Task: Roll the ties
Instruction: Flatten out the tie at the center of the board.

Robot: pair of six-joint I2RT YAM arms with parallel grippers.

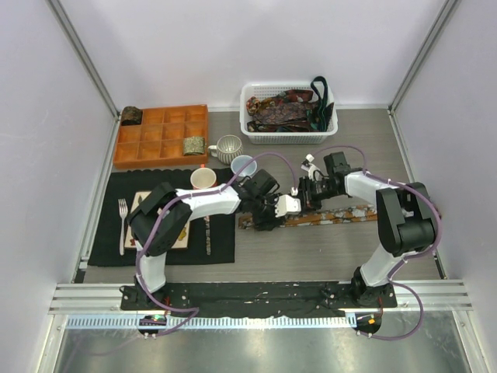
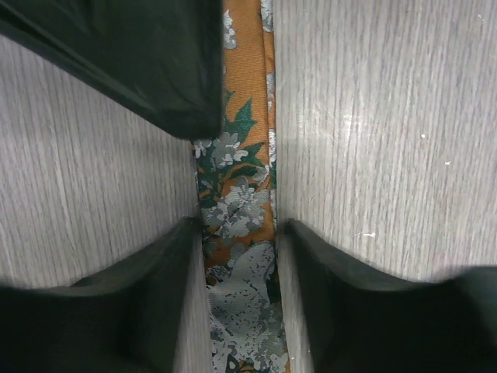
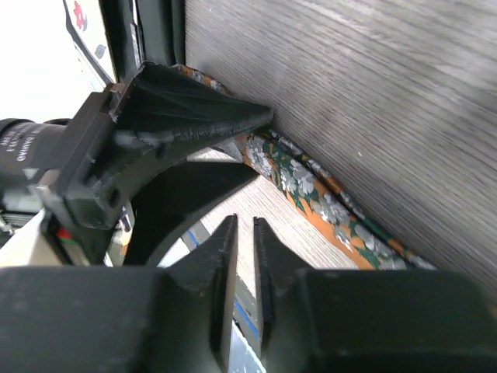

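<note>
Left fingers [image 2: 147,311] spread, straddling the flat tie [image 2: 237,202] — right fingers [image 3: 206,287] nearly closed, empty.

Two robot arms, the left arm [image 1: 203,203] and the right arm [image 1: 392,214], share one worktop [image 1: 311,256]. One flat tie [image 1: 334,215] lies stretched across it. There are two rolled ties: one coil [image 1: 193,145] in the single orange tray [image 1: 155,159] and another coil [image 1: 131,115] at the tray's far-left corner. One white basket [image 1: 283,137] holds loose ties [image 1: 279,109], too tangled to count. Three cups stand together: a mug [image 1: 227,148], a blue cup [image 1: 243,165] and a tan cup [image 1: 203,179]. One black placemat [image 1: 109,237] carries one fork [image 1: 123,221].
</note>
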